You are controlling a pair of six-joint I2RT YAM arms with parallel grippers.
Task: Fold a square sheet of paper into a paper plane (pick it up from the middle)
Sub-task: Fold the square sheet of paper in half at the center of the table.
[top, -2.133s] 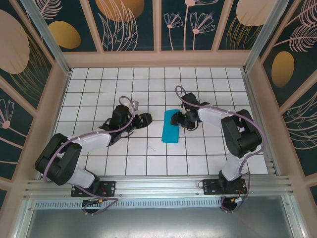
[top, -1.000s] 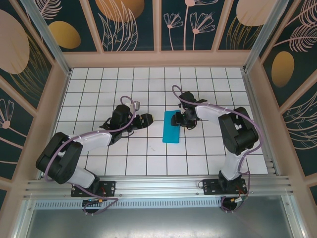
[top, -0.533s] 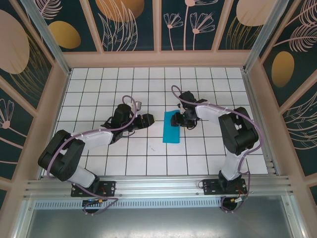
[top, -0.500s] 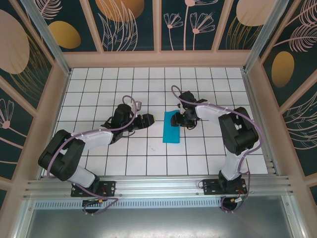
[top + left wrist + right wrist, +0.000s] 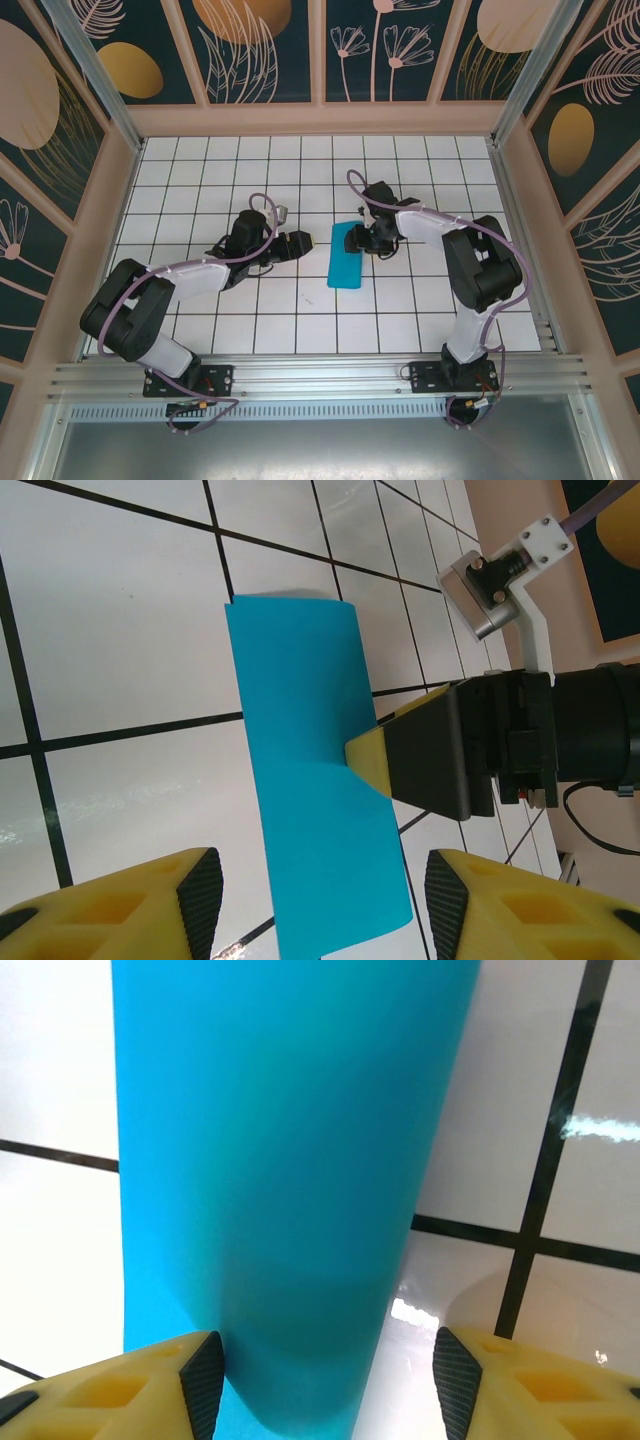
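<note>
The square sheet of paper [image 5: 343,256] is bright cyan-blue and lies folded into a narrow strip on the white tiled table [image 5: 300,320]. My left gripper [image 5: 300,242] stands open just left of the strip; in the left wrist view the paper [image 5: 310,780] runs up between its spread fingertips [image 5: 200,895]. My right gripper [image 5: 361,238] is open at the strip's far right edge. One yellow fingertip [image 5: 368,756] of the right gripper rests on that edge. In the right wrist view the paper [image 5: 290,1160] bulges up between the open right gripper [image 5: 325,1380] fingers, unclamped.
Wooden walls [image 5: 320,118] with dark painted panels close the table in at the back and sides. A metal rail [image 5: 320,375] with the arm bases runs along the near edge. Bare tiles lie in front of the paper.
The left arm has edged a little toward the paper. The right gripper has closed slightly. The paper has stayed where it was.
</note>
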